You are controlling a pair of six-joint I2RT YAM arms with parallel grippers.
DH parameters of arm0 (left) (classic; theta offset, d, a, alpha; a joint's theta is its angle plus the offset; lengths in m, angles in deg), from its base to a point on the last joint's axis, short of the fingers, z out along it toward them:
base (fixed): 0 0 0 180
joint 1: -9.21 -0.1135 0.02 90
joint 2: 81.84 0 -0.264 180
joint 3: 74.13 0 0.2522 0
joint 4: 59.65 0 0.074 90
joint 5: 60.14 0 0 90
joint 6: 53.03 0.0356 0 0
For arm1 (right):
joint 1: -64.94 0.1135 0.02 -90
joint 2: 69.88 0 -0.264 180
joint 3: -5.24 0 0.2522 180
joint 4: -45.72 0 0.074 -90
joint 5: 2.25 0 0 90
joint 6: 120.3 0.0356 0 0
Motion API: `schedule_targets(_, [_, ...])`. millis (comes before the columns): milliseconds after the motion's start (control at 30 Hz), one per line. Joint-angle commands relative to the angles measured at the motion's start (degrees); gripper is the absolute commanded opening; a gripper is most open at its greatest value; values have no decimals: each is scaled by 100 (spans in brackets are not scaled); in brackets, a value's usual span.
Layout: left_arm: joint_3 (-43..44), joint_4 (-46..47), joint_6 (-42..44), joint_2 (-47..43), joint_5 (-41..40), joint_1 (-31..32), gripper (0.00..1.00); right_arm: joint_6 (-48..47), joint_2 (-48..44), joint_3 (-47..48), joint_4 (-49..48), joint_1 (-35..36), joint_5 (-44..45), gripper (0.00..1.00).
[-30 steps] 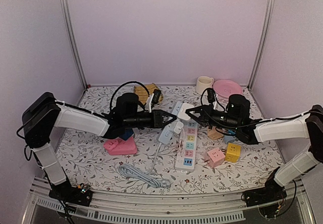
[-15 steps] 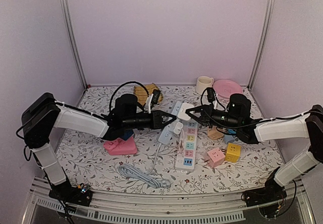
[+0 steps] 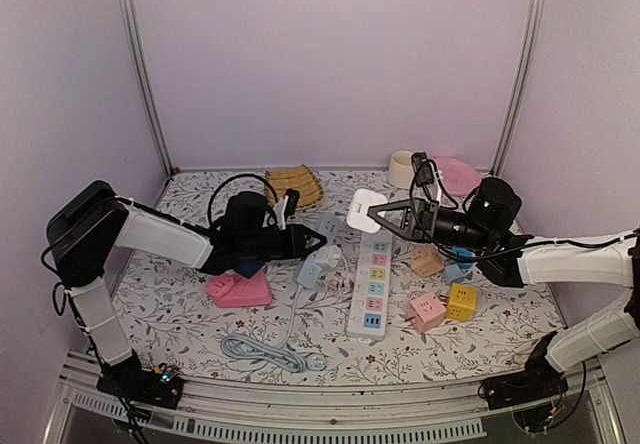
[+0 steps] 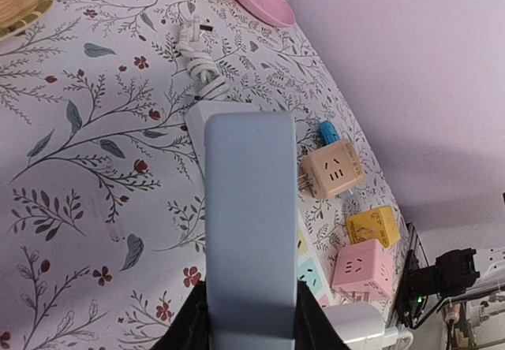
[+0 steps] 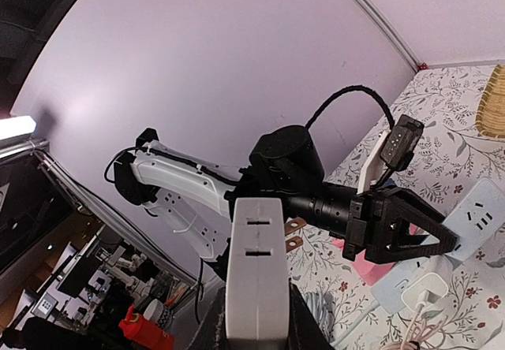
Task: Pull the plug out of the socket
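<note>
My right tool (image 3: 378,214) is clamped tight on the plug (image 3: 365,209), a smooth white plastic block with two slots in its end face and two copper blades showing bare at one side. That arm reaches in from 4 o'clock with its forearm nearly level and the wrist held well above the counter (image 3: 180,294), which is covered in a floral print. The plug hangs in the air, touching nothing else.

Toward 6 o'clock below it, the socket (image 3: 372,284) lies flat on the counter. It is a long white bar with pink, yellow, blue and green panels in a row.

My left tool (image 3: 320,242) comes in low from 9 o'clock and is closed on the grey-blue strip (image 3: 308,267), a slim matt bar with rounded corners. Its pale cable (image 3: 265,349) loops away toward 7 o'clock. A pink cube (image 3: 427,311) and a yellow cube (image 3: 461,302) sit just beside each other at 4 o'clock from the socket.

A second ago the two tools nearly met over the socket's far end. Since then the right one has risen and drawn back toward 2 o'clock. The left has pulled back toward 9 o'clock, taking the strip and its cable with it.
</note>
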Motion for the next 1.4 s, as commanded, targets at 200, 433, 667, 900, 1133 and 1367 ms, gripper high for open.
schedule_targets(200, [-78,-224,47,-459,-413,14,0,-354,47,92,1173,-246,200,3])
schedule_targets(433, [-387,-439,174,-1091,-1036,21,0,-447,495,49,1938,-278,453,3])
schedule_targets(667, [-405,-530,252,-1289,-1106,56,0,-244,1591,299,1948,-17,308,4])
schedule_targets(900, [-431,-582,252,-1280,-1108,78,0,-96,2237,461,2051,70,377,7])
schedule_targets(1133, [-434,-600,226,-1246,-1083,92,0,-240,2089,501,2675,67,874,39])
schedule_targets(1367, [-341,-713,208,-1178,-1101,140,0,-416,1733,550,3181,68,1289,60])
